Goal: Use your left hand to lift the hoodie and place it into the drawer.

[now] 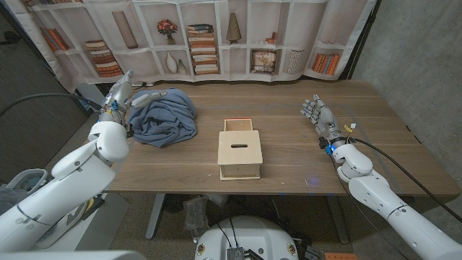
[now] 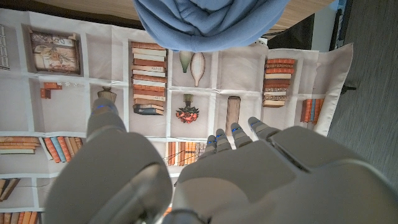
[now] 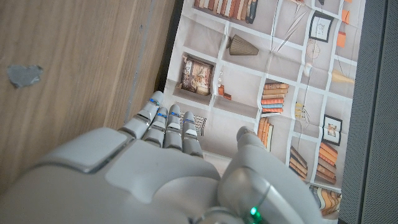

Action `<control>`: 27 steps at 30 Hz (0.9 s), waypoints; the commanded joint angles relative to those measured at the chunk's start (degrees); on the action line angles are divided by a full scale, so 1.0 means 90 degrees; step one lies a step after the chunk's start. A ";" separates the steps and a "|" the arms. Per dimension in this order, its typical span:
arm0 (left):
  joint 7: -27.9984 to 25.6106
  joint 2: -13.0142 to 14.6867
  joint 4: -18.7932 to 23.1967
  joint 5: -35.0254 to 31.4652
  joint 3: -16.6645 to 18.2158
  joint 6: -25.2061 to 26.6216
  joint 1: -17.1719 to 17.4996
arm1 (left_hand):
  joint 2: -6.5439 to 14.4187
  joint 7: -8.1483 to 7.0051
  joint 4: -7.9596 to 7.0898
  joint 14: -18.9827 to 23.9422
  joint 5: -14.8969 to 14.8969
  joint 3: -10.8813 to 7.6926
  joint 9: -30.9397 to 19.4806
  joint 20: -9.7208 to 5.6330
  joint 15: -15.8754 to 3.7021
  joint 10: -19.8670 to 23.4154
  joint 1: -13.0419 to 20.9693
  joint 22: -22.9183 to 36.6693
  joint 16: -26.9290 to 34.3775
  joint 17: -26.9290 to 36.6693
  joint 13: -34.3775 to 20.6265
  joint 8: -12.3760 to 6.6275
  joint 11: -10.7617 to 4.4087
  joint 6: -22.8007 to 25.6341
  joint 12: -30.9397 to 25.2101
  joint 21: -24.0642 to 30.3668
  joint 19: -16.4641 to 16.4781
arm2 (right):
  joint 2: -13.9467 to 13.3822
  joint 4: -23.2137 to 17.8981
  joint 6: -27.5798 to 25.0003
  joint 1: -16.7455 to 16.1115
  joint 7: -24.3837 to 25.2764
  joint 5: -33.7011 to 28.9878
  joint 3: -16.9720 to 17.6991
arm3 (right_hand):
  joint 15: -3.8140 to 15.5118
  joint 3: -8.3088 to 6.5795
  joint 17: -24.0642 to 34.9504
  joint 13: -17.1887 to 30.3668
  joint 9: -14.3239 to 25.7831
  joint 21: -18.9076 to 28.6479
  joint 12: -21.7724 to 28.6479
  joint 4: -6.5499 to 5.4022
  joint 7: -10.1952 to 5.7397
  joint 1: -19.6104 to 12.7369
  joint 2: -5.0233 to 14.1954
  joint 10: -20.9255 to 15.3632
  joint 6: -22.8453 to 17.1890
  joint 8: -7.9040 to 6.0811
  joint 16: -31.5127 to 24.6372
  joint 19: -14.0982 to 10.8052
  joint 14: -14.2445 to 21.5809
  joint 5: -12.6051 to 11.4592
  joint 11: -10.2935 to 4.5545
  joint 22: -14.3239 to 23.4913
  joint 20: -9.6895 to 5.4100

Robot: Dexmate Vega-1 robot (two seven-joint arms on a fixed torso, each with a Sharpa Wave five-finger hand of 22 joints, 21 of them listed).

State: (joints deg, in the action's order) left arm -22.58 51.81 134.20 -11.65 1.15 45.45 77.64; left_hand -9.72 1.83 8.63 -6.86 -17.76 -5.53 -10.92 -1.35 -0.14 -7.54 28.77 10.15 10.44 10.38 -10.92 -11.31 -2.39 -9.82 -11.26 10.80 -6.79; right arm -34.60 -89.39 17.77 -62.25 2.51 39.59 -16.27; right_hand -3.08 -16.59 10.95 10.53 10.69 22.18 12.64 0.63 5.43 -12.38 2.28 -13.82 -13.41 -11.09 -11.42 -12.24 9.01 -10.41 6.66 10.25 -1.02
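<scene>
A crumpled blue hoodie (image 1: 166,117) lies on the wooden table (image 1: 303,155) at its left side; it also shows in the left wrist view as a bunched blue hoodie (image 2: 208,22). My left hand (image 1: 123,95) is at the hoodie's left edge with its fingers apart, holding nothing, one finger reaching toward the cloth. A small light wooden drawer box (image 1: 240,153) stands at the table's middle, its drawer pulled out at the far side. My right hand (image 1: 317,115) is over the table's right part, fingers spread, nothing in it.
A printed bookshelf backdrop (image 1: 216,36) hangs behind the table's far edge. A dark grey wall (image 1: 419,65) stands to the right. Bare tabletop lies between the hoodie, the box and my right hand.
</scene>
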 commanded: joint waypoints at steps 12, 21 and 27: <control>0.0089 0.0497 -0.0409 0.0301 -0.0761 0.0157 -0.0715 | 0.0006 -0.0065 -0.0001 -0.0010 -0.0031 0.0094 -0.0017 -0.0005 -0.0071 -0.0024 0.0121 0.0010 0.0043 0.0022 -0.0017 -0.0035 -0.0037 -0.0355 -0.0060 0.0036 -0.0059 | -0.0052 -0.0146 -0.0078 -0.0086 0.0104 -0.0046 0.0001 | -0.0019 0.0015 0.0015 0.0013 0.0009 -0.0038 -0.0013 0.0037 0.0013 0.0033 0.0016 -0.0058 -0.0035 -0.0012 0.0013 -0.0065 0.0033 -0.0029 0.0034 0.0029 -0.0024; 0.0129 0.0633 -0.0623 0.0462 -0.1097 0.0231 -0.1014 | 0.0008 -0.0060 -0.0004 -0.0011 -0.0036 0.0128 -0.0017 -0.0010 -0.0071 -0.0029 0.0145 0.0010 0.0043 0.0022 -0.0016 -0.0035 -0.0054 -0.0350 -0.0060 0.0036 -0.0067 | -0.0033 -0.0173 -0.0110 -0.0138 0.0172 -0.0027 0.0006 | -0.0024 0.0019 0.0017 0.0013 0.0009 -0.0058 -0.0021 0.0040 0.0015 0.0040 0.0021 -0.0045 -0.0028 -0.0009 0.0013 -0.0068 0.0036 -0.0029 0.0024 0.0030 -0.0019; 0.0087 0.0705 -0.0740 0.0597 -0.1135 0.0178 -0.1023 | 0.0009 -0.0076 -0.0004 0.0000 -0.0039 0.0152 -0.0016 -0.0007 -0.0085 -0.0016 0.0165 0.0009 0.0048 0.0022 -0.0016 -0.0042 -0.0061 -0.0329 -0.0067 0.0038 -0.0065 | -0.0011 -0.0197 -0.0109 -0.0127 0.0209 -0.0076 -0.0025 | -0.0018 0.0021 0.0017 0.0013 0.0009 -0.0069 -0.0035 0.0044 0.0015 0.0041 0.0024 -0.0016 -0.0020 -0.0006 0.0017 -0.0072 0.0027 -0.0029 0.0013 0.0031 -0.0024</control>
State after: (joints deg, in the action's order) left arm -21.61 56.94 129.39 -8.28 -7.16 47.17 69.96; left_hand -9.42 1.82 8.47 -6.74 -17.76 -4.43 -10.93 -1.55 -0.65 -7.74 29.52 10.15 10.43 10.39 -10.93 -11.31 -2.59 -9.83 -11.26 10.80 -7.00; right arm -34.94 -90.73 16.97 -63.19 3.76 39.29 -16.24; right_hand -3.08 -16.35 10.95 10.52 10.69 21.80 12.64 0.88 5.43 -12.38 2.28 -14.02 -13.41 -11.09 -11.42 -12.55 9.00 -10.41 6.86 10.25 -1.34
